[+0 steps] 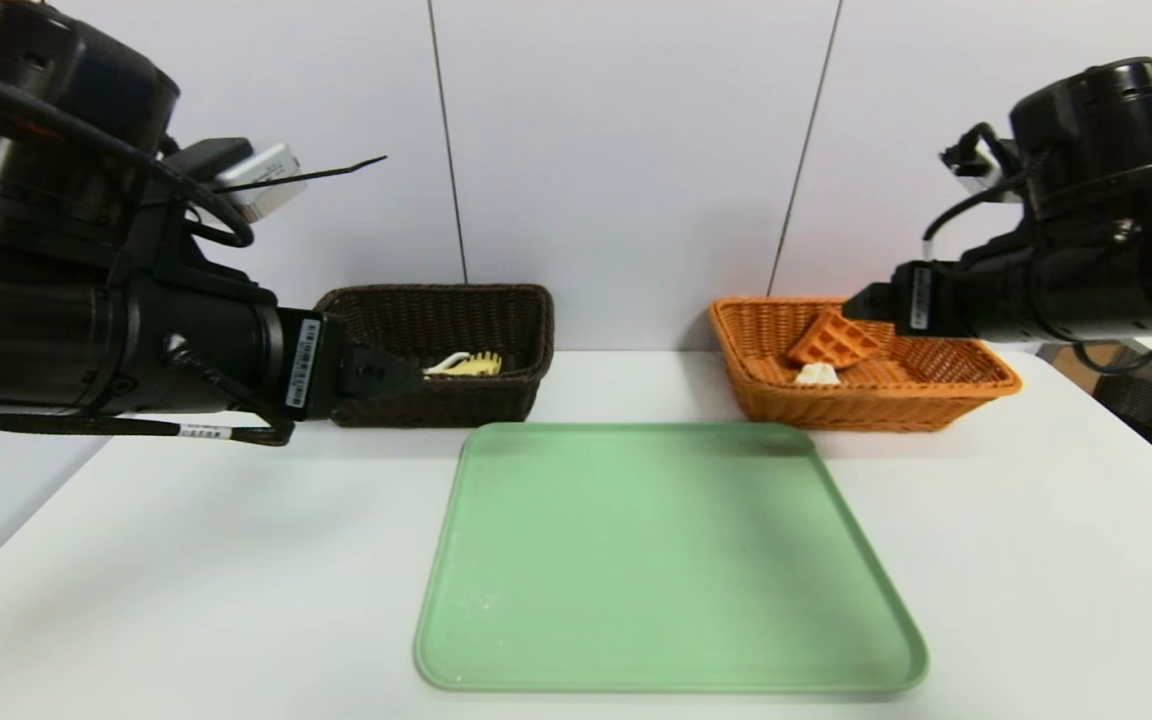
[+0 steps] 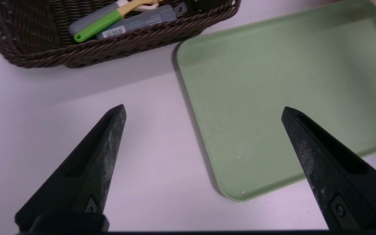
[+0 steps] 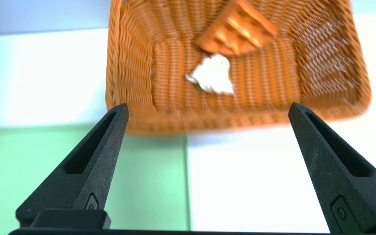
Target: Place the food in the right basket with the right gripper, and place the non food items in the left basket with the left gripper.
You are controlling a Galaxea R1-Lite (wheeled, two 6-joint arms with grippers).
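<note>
White table (image 1: 996,560) — right end effector (image 3: 209,104) spread above orange basket (image 3: 175,125); left end effector (image 2: 204,106) spread too.

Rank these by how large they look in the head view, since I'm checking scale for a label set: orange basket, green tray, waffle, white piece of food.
1. Green tray
2. Orange basket
3. Waffle
4. White piece of food

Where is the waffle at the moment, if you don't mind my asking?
In the head view, the waffle lies in the orange wicker basket on the robot's right, leaning near its back wall, just behind the small white item.
</note>
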